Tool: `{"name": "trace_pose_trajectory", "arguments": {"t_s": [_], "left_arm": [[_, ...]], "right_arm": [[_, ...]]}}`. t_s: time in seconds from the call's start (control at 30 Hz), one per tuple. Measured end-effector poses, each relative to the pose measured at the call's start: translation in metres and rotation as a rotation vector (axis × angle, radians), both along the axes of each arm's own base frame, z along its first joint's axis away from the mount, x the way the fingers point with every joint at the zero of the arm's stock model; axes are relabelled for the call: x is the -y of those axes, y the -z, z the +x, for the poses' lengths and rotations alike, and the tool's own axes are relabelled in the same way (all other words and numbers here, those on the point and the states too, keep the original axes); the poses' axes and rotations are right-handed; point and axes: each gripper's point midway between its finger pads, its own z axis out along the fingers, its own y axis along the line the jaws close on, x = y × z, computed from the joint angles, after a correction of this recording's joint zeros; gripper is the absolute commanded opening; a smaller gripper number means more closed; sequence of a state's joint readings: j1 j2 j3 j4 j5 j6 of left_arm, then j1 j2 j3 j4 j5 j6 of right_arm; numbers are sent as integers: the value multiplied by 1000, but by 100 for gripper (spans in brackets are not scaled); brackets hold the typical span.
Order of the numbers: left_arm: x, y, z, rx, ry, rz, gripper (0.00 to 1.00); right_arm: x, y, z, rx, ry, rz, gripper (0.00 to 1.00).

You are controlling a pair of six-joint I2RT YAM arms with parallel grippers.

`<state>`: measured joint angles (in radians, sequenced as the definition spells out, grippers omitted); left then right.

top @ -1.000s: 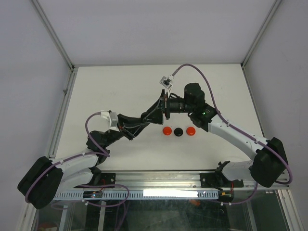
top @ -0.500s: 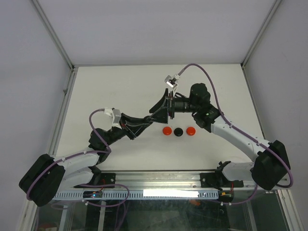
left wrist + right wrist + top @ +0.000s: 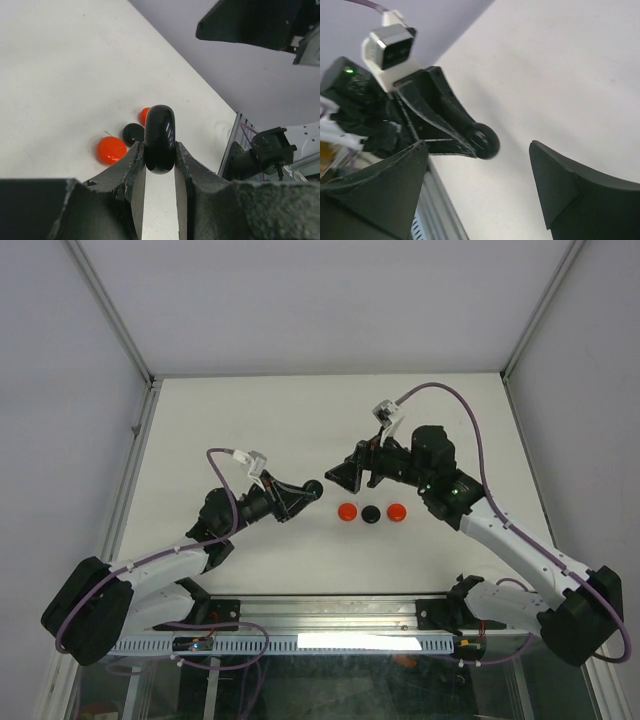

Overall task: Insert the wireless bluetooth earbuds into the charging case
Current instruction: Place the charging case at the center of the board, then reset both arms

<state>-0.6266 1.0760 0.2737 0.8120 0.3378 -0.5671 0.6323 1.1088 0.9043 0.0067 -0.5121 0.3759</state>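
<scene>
My left gripper (image 3: 312, 487) is shut on a glossy black round disc (image 3: 159, 136), held on edge above the table; the disc also shows in the right wrist view (image 3: 484, 140). My right gripper (image 3: 350, 468) is open and empty, just right of the left gripper's tip and facing it, a small gap between them. Three small discs lie in a row below them: red (image 3: 347, 512), black (image 3: 371, 514) and red (image 3: 396, 512). No comma-shaped earbuds show in any view.
The white table (image 3: 250, 420) has metal frame rails along its left (image 3: 130, 480) and right (image 3: 525, 450) edges. The aluminium base rail (image 3: 330, 612) runs along the near edge. Purple cables loop above both wrists.
The two grippers were together over the table's middle and have drawn apart. My left gripper has moved down a little with the black disc. My right arm has moved right and its jaws stand open.
</scene>
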Motion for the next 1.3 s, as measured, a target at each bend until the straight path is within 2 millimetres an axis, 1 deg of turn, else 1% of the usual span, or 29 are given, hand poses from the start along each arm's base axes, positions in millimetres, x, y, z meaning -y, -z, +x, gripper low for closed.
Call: {"name": "trace_pose_trajectory", "arguments": {"t_s": [0.07,0.13,0.2,0.23,0.37,0.43,0.5,0.6,0.73,0.8,0.83,0.9,1.0,1.1,1.2,1.3], "left_arm": [[2,7,4,-54,-6,18,4],[5,20,7,-122,-7,46,4],[7,38,9,-203,-8,75,5],[9,51,10,-255,-10,95,6],[11,93,10,-422,-20,158,10],[13,107,12,-483,-24,181,12],[18,119,16,-537,-26,201,16],[24,131,23,-592,-28,213,24],[31,146,31,-653,-35,228,38],[32,152,32,-677,-39,238,43],[33,155,32,-692,-41,241,47],[34,157,33,-713,-43,244,59],[39,151,39,-699,-39,232,73],[40,146,40,-689,-40,229,81],[32,143,40,-689,-72,253,89],[19,138,40,-673,-134,297,97]], "right_arm": [[15,13,9,6,102,-49,85],[33,26,17,12,213,-105,85],[48,35,22,21,291,-144,85],[55,40,25,26,330,-163,85],[75,50,29,41,422,-211,85],[82,52,31,51,456,-226,85],[89,55,31,59,486,-241,85],[96,57,33,69,514,-259,85],[101,59,34,78,535,-274,85],[103,60,35,80,542,-281,85],[104,60,35,80,547,-284,85],[106,60,35,83,559,-288,85],[110,58,35,92,575,-292,85],[113,56,36,99,590,-290,86],[117,57,37,98,607,-300,87],[122,59,37,94,627,-317,91]]}}
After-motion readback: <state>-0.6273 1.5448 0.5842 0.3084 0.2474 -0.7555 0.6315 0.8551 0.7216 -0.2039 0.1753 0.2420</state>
